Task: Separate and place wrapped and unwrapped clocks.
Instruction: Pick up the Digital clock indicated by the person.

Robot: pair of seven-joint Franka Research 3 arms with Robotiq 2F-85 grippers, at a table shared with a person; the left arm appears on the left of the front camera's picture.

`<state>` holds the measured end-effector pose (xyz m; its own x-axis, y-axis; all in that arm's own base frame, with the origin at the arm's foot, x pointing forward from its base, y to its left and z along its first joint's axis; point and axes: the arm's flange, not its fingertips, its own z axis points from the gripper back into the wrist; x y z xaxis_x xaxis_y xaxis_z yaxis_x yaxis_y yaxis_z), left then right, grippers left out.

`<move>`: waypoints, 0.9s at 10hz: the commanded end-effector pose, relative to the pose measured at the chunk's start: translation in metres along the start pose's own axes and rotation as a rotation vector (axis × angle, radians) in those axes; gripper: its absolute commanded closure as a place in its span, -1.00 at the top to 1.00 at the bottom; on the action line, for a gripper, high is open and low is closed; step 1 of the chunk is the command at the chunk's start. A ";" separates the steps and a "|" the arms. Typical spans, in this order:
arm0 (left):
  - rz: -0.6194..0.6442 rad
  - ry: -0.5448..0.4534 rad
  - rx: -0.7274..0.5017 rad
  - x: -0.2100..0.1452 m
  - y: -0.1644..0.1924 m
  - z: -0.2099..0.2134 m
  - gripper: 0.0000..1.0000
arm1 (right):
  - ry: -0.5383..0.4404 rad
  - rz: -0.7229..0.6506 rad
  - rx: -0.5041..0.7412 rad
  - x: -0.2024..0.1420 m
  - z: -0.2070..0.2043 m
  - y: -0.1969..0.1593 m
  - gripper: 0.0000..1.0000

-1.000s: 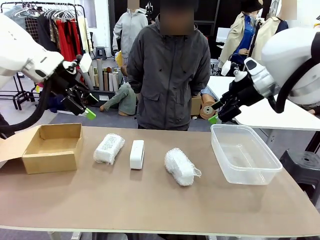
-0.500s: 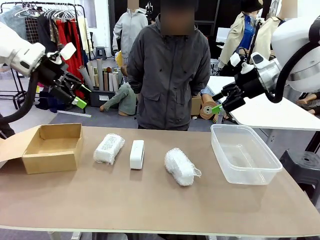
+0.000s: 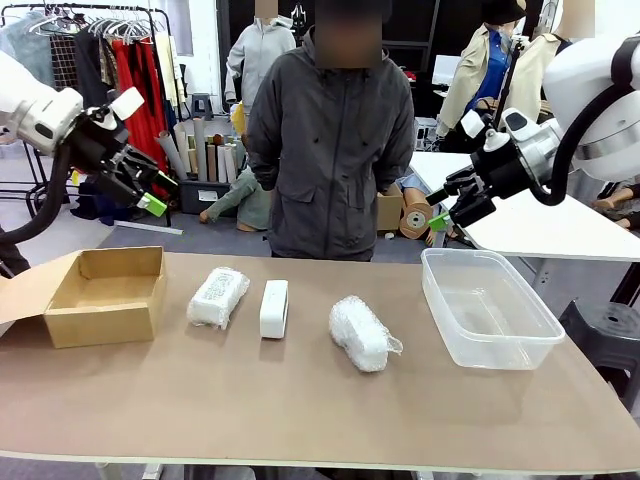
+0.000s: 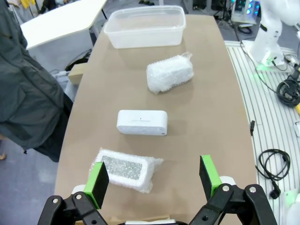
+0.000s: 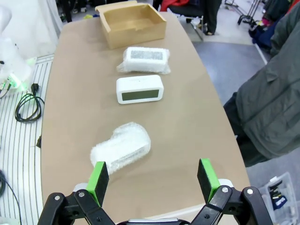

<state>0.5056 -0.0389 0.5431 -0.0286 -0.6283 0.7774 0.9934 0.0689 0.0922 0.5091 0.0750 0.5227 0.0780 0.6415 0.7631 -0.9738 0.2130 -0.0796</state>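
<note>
While the bare clock point(image 3: 273, 308) sits on the table point(image 3: 300, 420), the left wrapped clock point(image 3: 218, 296) lies just beside it toward the box point(image 3: 100, 318), and the right wrapped clock point(image 3: 360, 333) lies near it toward the tub point(image 3: 500, 352). Left gripper point(image 4: 153, 176) hangs in the air beyond the box, jaws spread wide; right gripper point(image 5: 152, 176) hangs beyond the tub, jaws spread too.

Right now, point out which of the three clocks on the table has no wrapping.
The middle clock: a bare, smooth white block. The left bundle and right bundle beside it are in bubble wrap.
</note>
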 end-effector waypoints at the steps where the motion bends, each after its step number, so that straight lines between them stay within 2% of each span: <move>1: 0.007 -0.017 0.009 -0.003 0.001 0.005 1.00 | -0.006 0.000 0.001 0.000 0.001 0.000 1.00; 9: 0.007 -0.017 0.009 -0.003 0.001 0.005 1.00 | -0.006 0.000 0.001 0.000 0.001 0.000 1.00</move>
<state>0.5059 -0.0334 0.5431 -0.0208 -0.6272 0.7786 0.9926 0.0803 0.0912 0.5093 0.0741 0.5224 0.0800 0.6442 0.7606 -0.9731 0.2158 -0.0804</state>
